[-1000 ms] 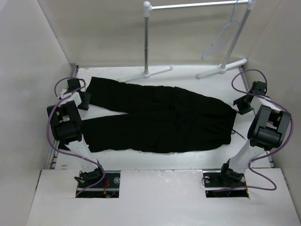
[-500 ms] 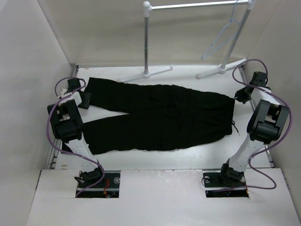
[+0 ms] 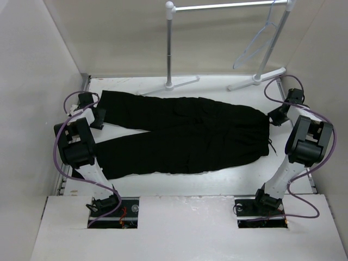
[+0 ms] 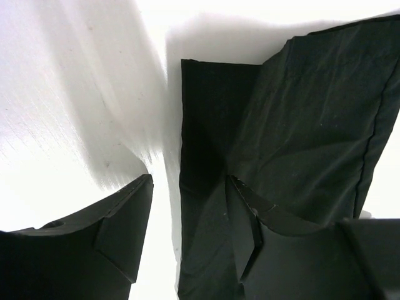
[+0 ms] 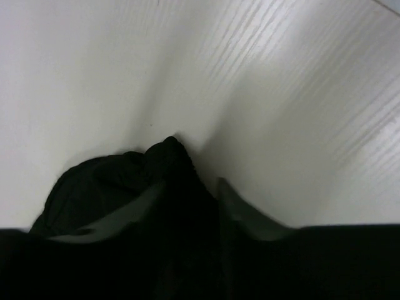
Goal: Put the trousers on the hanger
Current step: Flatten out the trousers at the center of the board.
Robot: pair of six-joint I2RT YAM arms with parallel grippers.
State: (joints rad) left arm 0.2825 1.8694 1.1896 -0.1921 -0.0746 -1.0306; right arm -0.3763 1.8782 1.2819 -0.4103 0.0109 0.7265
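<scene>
While the left arm bends low at the left edge of the surface, left fingers open around the trousers, right fingers are closing at the waist.

Top ext cam: high at 6 o'clock, facing 12, whole table seen. L wrist cam: close on trousers hem, 9 o'clock end. R wrist cam: v. close, waist end, 3 o'clock.

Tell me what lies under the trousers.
Only the white table shows around the trousers, which lie spread flat on it. Whatever sits directly beneath the black cloth is covered, so nothing more can be told.
</scene>
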